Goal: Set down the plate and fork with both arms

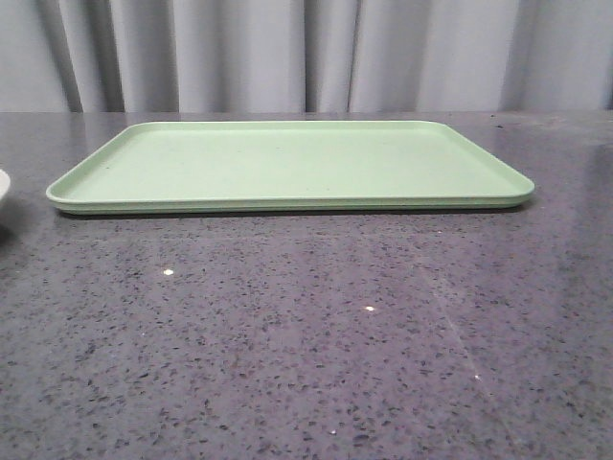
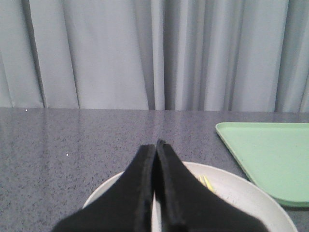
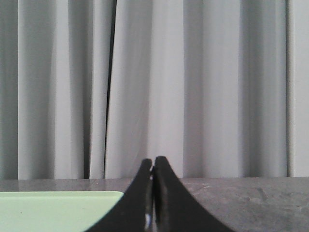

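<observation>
The pale green tray (image 1: 287, 163) lies bare in the middle of the grey speckled table (image 1: 306, 345), and neither arm reaches into the front view. The plate with the fork on it sits off to the robot's left: only a sliver of the off-white plate (image 1: 3, 187) shows at that edge of the front view.

From the left wrist, the plate (image 2: 241, 193) lies directly under and just ahead of the left gripper (image 2: 155, 150), whose fingers are pressed together with nothing between them. The tray's near corner lies just beyond the plate, to the gripper's right, so the carry looks short and sideways.

The right gripper (image 3: 153, 164) is likewise clenched on nothing, hovering past the tray's far corner, well apart from the plate (it looks the worse placed of the two).

Smallest, the yellow fork (image 2: 206, 182) rests on the plate, just to the right of the left fingers, its long axis running roughly away from the gripper; most of it is hidden.
</observation>
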